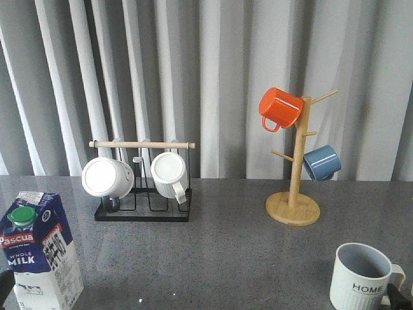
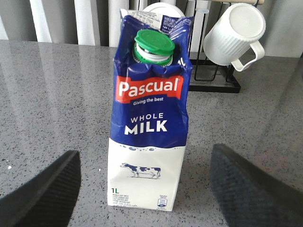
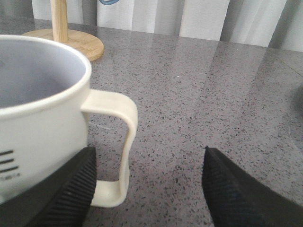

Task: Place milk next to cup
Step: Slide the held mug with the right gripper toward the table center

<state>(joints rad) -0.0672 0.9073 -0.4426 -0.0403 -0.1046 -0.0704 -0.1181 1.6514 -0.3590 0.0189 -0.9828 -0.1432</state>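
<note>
The milk, a blue and white Pascual carton with a green cap, stands upright at the table's front left. In the left wrist view the milk stands between the two black fingers of my left gripper, which is open and not touching it. The cup, a ribbed pale mug marked HOME, stands at the front right. In the right wrist view the cup is close, its handle between the fingers of my open right gripper.
A black rack with two white mugs stands at the back left. A wooden mug tree holds an orange mug and a blue mug at the back right. Grey curtains hang behind the table.
</note>
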